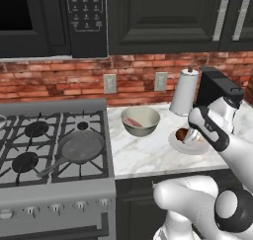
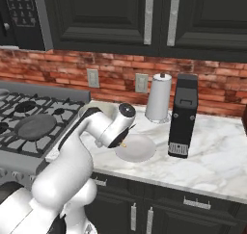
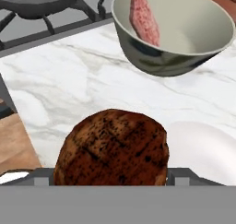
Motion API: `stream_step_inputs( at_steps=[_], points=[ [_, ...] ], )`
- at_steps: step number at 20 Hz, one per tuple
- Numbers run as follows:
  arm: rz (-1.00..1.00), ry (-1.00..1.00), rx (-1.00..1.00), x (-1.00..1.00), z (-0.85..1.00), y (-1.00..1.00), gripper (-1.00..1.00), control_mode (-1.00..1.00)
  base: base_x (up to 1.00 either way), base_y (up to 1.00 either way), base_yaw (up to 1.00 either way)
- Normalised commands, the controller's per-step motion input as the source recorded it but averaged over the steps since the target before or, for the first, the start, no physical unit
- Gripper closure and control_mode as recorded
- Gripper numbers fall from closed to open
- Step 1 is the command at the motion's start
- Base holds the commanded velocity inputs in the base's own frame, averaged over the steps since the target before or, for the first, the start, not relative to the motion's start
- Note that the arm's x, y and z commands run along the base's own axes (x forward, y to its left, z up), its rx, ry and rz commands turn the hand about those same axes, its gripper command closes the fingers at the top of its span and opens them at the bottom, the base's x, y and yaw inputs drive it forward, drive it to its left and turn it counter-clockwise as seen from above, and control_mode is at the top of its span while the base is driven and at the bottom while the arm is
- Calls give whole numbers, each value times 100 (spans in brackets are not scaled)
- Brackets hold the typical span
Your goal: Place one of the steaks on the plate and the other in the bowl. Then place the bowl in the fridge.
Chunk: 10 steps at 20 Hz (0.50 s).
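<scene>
Steaks come in 2 here: in the left base view a pink raw steak [image 1: 133, 122] lies inside the bowl [image 1: 141, 120], which stands on the marble worktop [image 1: 143, 155] close to its left edge, just beside the stove [image 1: 52, 150]. A brown seared steak [image 1: 182, 134] is held above the white plate [image 1: 190, 144] toward the worktop's front edge, partly hidden by the gripper [image 1: 190, 135] holding it. A grey frying pan [image 1: 79, 147] rests on the stove's near right burner. A paper towel roll [image 1: 184, 92] stands along the back edge.

From the right base view, the plate [image 2: 137, 149] lies near the front edge with the arm's hand just over its left side, and a black appliance [image 2: 183, 115] stands just beside it on the right.

Seen from the hand, the seared steak [image 3: 113, 149] is gripped between the finger tips, the plate [image 3: 203, 147] below and to the right. The bowl [image 3: 175, 32] holds the raw steak [image 3: 144, 18] leaning on its inner wall.
</scene>
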Motion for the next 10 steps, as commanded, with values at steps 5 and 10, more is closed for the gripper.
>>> stream_step_inputs(
  at_steps=[5, 10],
  points=[
    [-6, 0, 0, 42, -16, -19, 100, -100, 0, 0, 0],
    [-9, 0, -1, 27, -17, -32, 100, -100, 0, 0, 0]
  ],
)
